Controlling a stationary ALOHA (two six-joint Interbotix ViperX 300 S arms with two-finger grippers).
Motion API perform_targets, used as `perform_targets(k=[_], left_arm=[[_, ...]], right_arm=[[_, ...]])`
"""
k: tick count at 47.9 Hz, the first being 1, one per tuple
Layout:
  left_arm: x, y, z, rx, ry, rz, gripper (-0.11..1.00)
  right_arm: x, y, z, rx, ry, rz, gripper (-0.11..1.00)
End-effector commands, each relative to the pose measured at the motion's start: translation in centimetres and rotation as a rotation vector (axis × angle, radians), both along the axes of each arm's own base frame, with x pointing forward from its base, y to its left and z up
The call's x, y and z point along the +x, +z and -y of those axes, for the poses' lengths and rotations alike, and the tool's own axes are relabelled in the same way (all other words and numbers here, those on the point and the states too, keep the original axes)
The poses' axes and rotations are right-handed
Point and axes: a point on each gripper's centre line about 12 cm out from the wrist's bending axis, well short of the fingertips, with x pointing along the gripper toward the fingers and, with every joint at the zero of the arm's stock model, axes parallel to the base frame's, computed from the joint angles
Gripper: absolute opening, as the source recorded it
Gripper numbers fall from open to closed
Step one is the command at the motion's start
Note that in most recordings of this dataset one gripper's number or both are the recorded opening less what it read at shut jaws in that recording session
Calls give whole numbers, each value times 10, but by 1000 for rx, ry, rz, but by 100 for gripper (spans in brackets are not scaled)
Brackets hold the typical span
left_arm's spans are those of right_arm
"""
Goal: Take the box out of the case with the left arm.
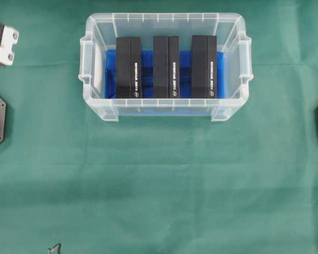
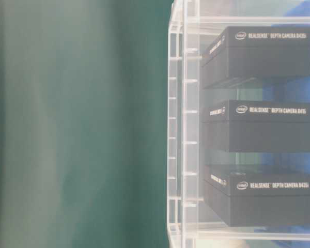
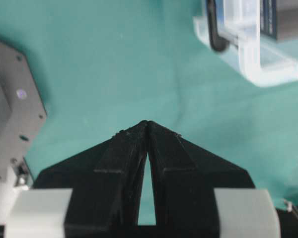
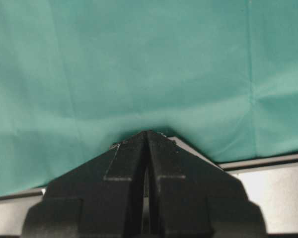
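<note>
Overhead cam: straight down on green cloth (image 1: pixel 159 185), whole case (image 1: pixel 94 32) in frame. Table-level cam: close on case side, boxes (image 2: pixel 263 54) visible thru wall; shares case w/ overhead. L wrist cam: down past fingers, catches case corner. R wrist: cloth and metal table edge.

Clear case (image 1: pixel 230 29), blue lining, black white-lettered boxes (image 1: pixel 128 67), seemingly plain green cloth (image 1: pixel 159 180).

A green cloth (image 1: pixel 159 185) covers the whole table. The clear case (image 1: pixel 230 74) rests directly on it, toward the far side, near the middle.
</note>
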Motion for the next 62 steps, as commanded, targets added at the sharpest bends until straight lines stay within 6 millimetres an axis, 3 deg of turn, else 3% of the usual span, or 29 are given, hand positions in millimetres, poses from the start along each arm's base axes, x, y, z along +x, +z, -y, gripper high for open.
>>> perform_targets(k=[1, 9, 34, 38, 46, 50, 62], left_arm=[[0, 8, -13, 18, 16, 15, 0], [2, 6, -25, 19, 29, -7, 0], [3, 0, -24, -16, 27, -59, 2], [4, -1, -24, -20, 30, -63, 17], [4, -3, -24, -28, 60, -64, 67], [3, -3, -24, -33, 76, -68, 85], [3, -3, -23, -38, 88, -69, 88]], right_arm=[[1, 8, 0, -2, -5, 23, 0], [0, 8, 0, -2, -5, 20, 0], [-3, 7, 2, -14, -8, -2, 0], [-3, 7, 3, -23, -11, -3, 0], [-3, 7, 4, -30, -13, -3, 0], [-3, 7, 4, -32, -13, -5, 0], [-3, 7, 4, -32, -13, -3, 0]])
